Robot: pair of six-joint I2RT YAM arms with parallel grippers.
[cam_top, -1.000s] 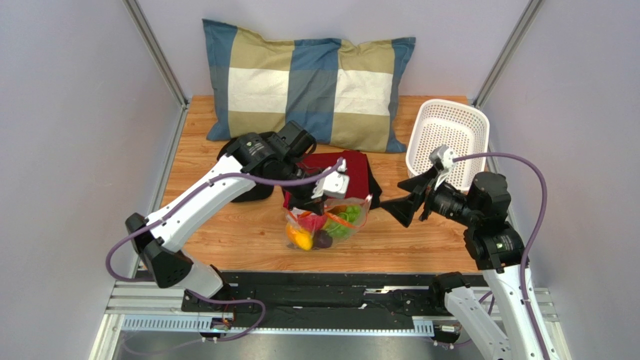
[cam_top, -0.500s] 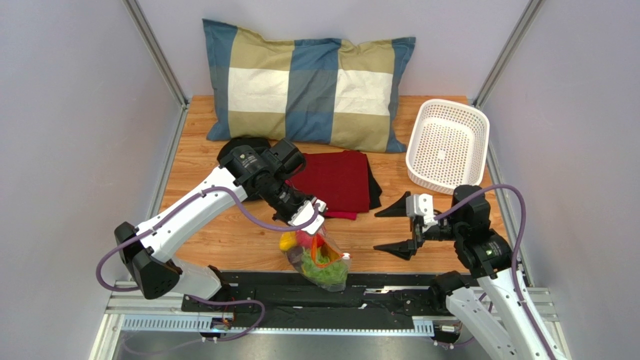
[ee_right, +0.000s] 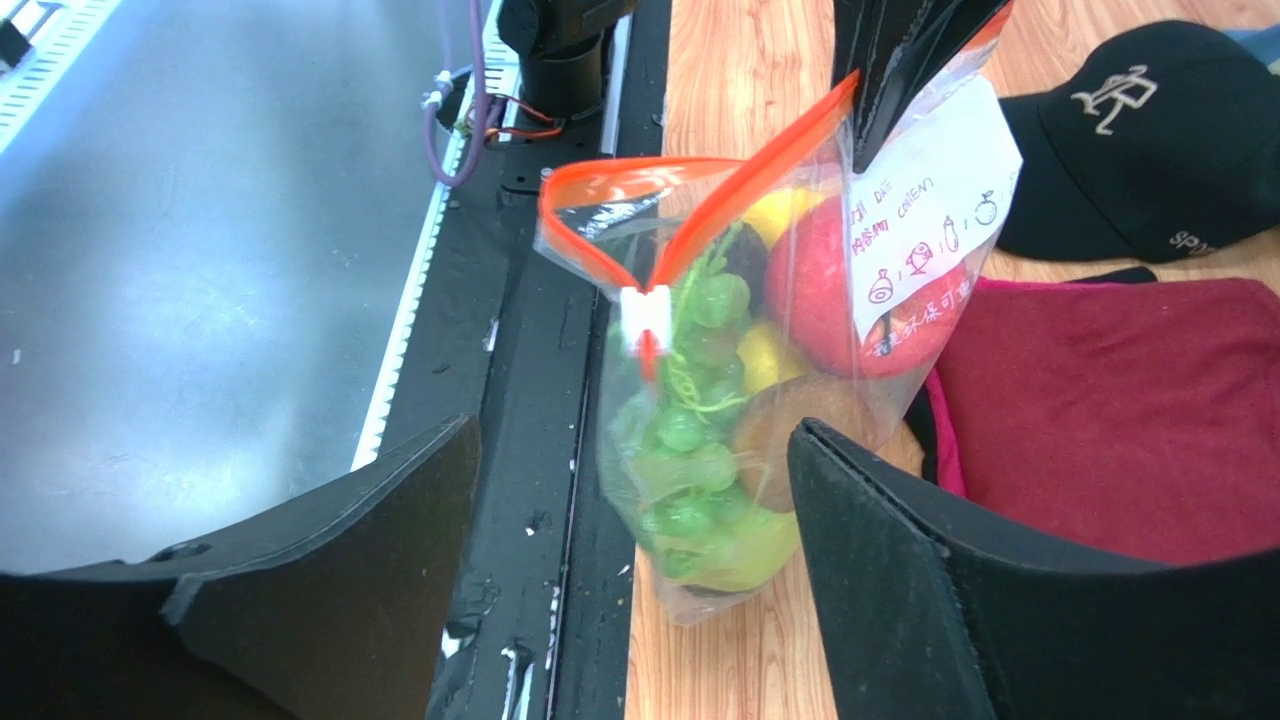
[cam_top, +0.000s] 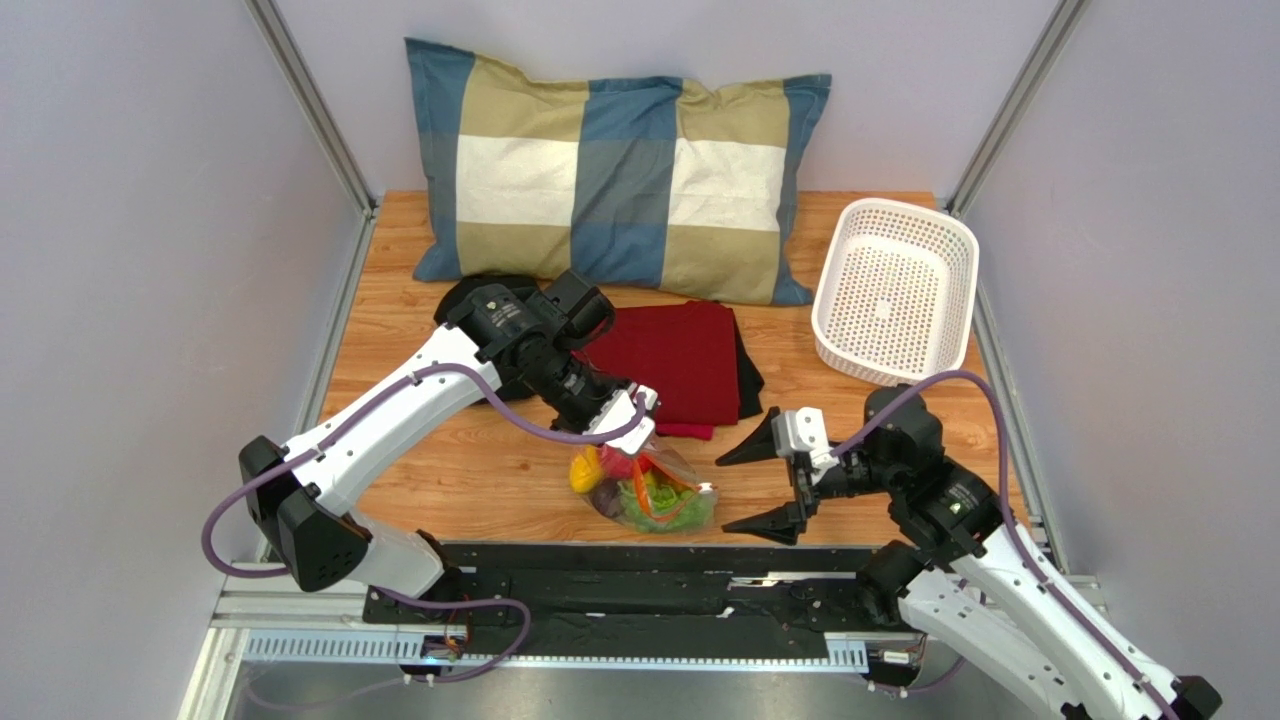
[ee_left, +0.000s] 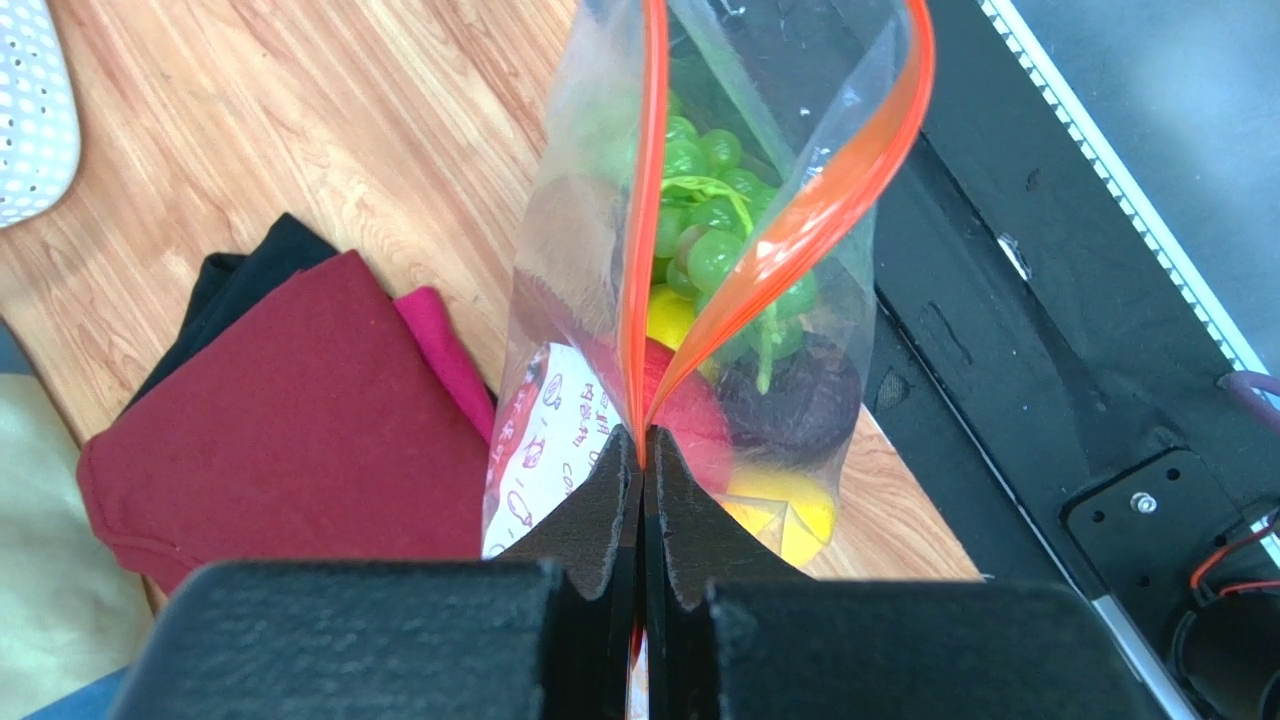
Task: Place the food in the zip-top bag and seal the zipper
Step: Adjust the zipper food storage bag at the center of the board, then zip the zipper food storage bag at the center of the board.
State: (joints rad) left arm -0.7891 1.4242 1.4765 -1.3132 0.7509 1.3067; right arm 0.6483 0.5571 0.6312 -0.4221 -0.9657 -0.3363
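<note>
The zip-top bag (ee_left: 594, 150) hung from the left gripper's (cam_top: 631, 435) jaws, the food (ee_right: 684, 435) inside it, ahead of the right gripper's (cam_top: 744, 488) spread jaws; a folded cloth (cam_top: 679, 360) lay beyond both.

Red handwriting, not legible, is borne by the white paper label (ee_right: 917, 210) on the clear crinkly zip-top bag (ee_right: 691, 495). A white emblem is stitched on the black fabric cap (ee_right: 1165, 150).

One zip-top bag (cam_top: 649, 492), one pillow (cam_top: 616, 165), one basket (cam_top: 897, 300), one cap (ee_right: 1157, 135), one red cloth (cam_top: 679, 360).

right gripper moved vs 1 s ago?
Yes. The right gripper has moved away from the white basket, toward the near edge and the zip-top bag.
</note>
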